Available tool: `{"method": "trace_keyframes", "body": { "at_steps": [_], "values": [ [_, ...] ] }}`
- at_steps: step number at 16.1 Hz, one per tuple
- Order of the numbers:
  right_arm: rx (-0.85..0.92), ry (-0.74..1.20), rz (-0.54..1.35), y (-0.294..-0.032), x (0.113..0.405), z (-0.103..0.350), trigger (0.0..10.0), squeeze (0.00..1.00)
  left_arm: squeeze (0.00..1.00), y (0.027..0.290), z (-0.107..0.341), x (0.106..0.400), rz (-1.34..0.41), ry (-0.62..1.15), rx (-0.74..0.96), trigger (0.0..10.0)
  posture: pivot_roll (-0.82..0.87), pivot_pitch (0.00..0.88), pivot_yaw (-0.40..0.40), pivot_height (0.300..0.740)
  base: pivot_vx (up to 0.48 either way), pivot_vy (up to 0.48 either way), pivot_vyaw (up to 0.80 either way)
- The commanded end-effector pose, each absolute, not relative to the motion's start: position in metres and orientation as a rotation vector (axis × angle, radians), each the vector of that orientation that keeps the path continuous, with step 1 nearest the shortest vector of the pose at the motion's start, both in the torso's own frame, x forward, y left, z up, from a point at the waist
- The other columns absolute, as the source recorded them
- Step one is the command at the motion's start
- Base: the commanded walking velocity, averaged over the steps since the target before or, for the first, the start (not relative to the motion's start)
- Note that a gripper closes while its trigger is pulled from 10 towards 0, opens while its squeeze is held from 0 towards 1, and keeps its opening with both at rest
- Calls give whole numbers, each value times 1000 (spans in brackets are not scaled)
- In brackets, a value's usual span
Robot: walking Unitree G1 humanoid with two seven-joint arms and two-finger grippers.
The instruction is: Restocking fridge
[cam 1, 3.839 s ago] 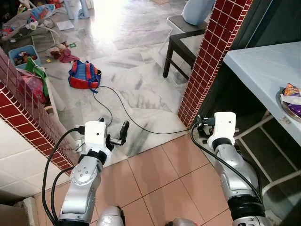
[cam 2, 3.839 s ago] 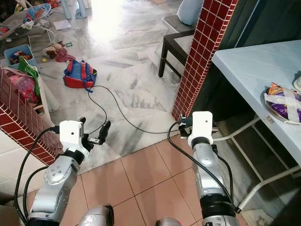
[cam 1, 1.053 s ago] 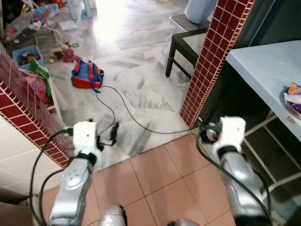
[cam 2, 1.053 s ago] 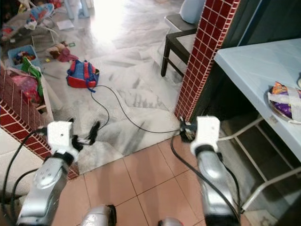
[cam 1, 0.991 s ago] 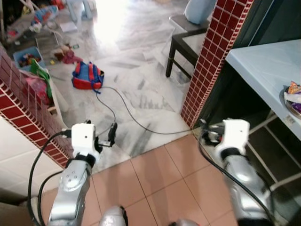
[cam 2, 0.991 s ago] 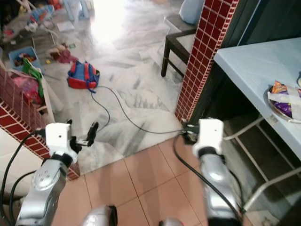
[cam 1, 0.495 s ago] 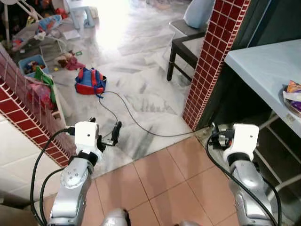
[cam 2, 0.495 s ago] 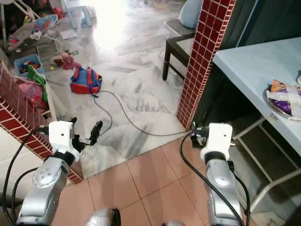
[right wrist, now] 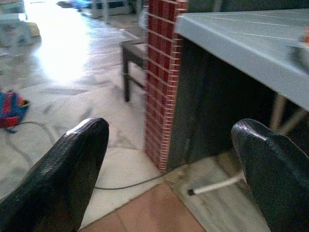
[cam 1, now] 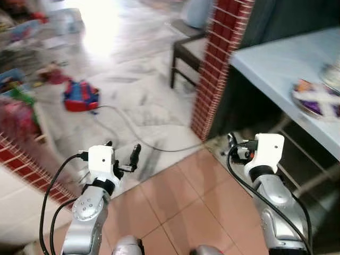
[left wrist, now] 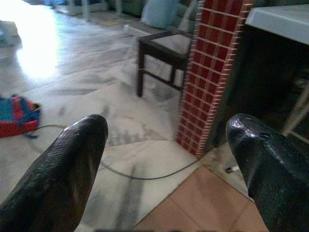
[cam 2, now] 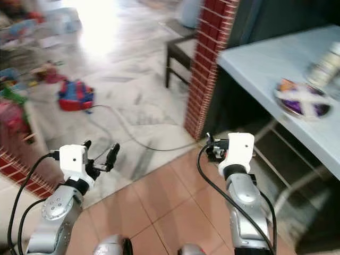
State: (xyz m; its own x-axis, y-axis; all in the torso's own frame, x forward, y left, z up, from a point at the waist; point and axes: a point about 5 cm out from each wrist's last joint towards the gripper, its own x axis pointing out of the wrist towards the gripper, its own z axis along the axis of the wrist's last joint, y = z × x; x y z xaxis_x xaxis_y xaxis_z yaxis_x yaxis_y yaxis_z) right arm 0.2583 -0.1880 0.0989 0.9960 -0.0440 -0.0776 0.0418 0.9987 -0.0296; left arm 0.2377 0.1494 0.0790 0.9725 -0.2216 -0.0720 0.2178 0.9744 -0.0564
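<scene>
A pale blue counter [cam 1: 276,58] runs along the right. On it lies a plate of purple snack packets [cam 2: 300,102], with a blurred white bottle [cam 2: 325,65] behind it. Both arms are held out low over the floor, apart from the counter. My left gripper [cam 1: 123,153] is open over the edge where terracotta tiles meet marble, with nothing between its fingers [left wrist: 72,159]. My right gripper [cam 1: 234,149] is open and empty near the foot of the red brick pillar [cam 1: 218,64]; its fingers [right wrist: 72,164] frame the pillar and the dark space under the counter.
A dark wooden stool [cam 1: 186,50] stands behind the pillar. A black cable [cam 1: 133,125] trails over the marble floor to a red and blue backpack [cam 1: 79,95]. A low brick wall [cam 1: 32,159] closes the left side. White rack legs [right wrist: 212,186] stand under the counter.
The whole picture has swung right and blurred, so the camera moved; more of the counter and plate shows. Both arms stay held forward, grippers open as before.
</scene>
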Motion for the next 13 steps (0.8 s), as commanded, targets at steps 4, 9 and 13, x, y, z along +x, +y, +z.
{"method": "trace_keyframes", "body": {
  "at_steps": [4, 9, 13],
  "values": [
    [-31, 90, -41, -189, 260, 98, 10000, 0, 0, 150, 83, 240, -229, 65, -51, 10000, 0, 32, 13, 740, 129, 0, -800],
    [-10, 89, -43, -188, 262, 98, 10000, 0, 0, 144, 81, 239, -251, 71, -58, 10000, 1, 26, 14, 740, 265, 0, -800],
    [-2, 85, -41, -187, 266, 99, 10000, 0, 0, 146, 82, 241, -245, 66, -50, 10000, 4, 22, 12, 740, 270, 0, -800]
  ]
}}
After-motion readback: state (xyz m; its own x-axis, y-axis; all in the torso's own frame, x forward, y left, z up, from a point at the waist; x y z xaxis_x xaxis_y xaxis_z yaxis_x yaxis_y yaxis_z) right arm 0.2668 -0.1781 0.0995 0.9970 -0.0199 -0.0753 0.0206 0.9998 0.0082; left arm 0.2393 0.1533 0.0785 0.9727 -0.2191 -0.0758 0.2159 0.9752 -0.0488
